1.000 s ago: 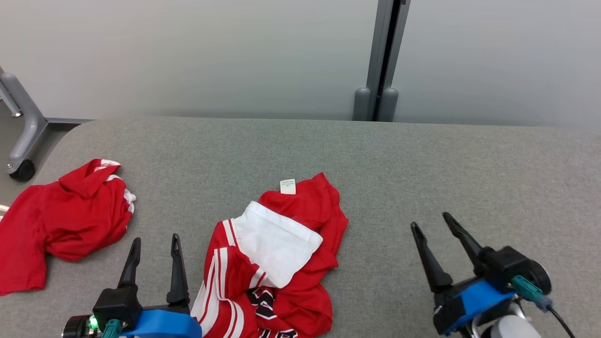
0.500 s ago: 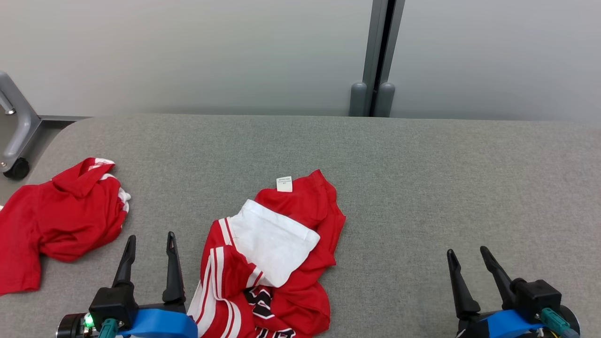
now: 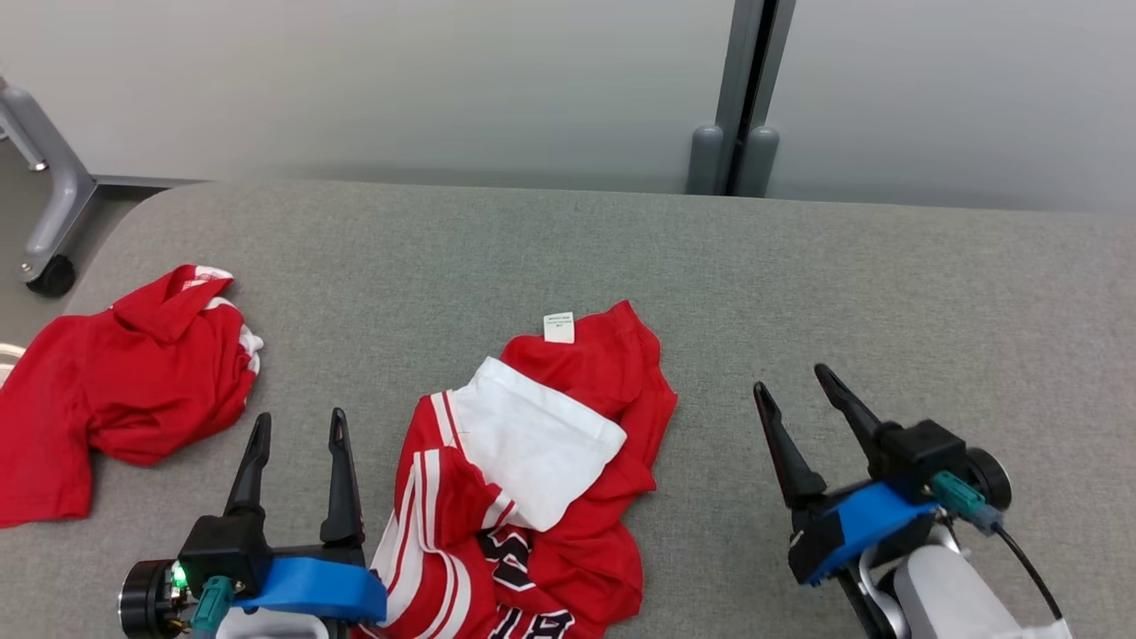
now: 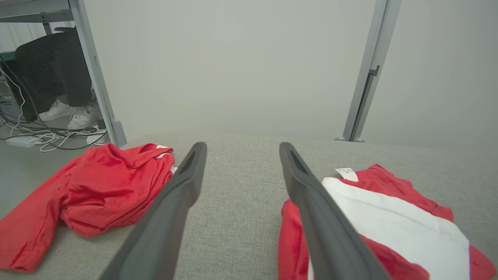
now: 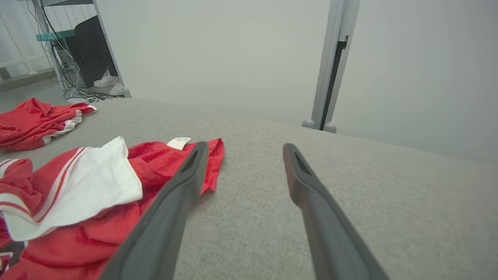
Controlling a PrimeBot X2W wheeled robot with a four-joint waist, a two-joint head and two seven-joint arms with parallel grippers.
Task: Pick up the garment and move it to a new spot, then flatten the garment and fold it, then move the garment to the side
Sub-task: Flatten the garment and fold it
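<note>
The garment (image 3: 612, 390), a crumpled red jersey with white stripes, a white panel and black lettering, lies near the front middle of the grey table (image 3: 532, 248). It also shows in the left wrist view (image 4: 393, 229) and the right wrist view (image 5: 78, 194). My left gripper (image 3: 299, 417) stands open just left of it, with nothing between its fingers (image 4: 242, 146). On the garment's right, a short gap away, my right gripper (image 3: 790, 377) is open and empty over bare cloth (image 5: 245, 145).
A second red garment (image 3: 133, 382) lies bunched at the table's left edge, seen too from the left wrist (image 4: 105, 182). A grey caster leg (image 3: 49, 222) stands off the left corner. A grey post (image 3: 750, 106) rises behind the table. A person's shoes (image 4: 66, 112) show beyond.
The head camera has shifted a little. My right gripper, low at the bottom right half a second ago, has come forward and left toward the garment. The left gripper and both garments stay put.
</note>
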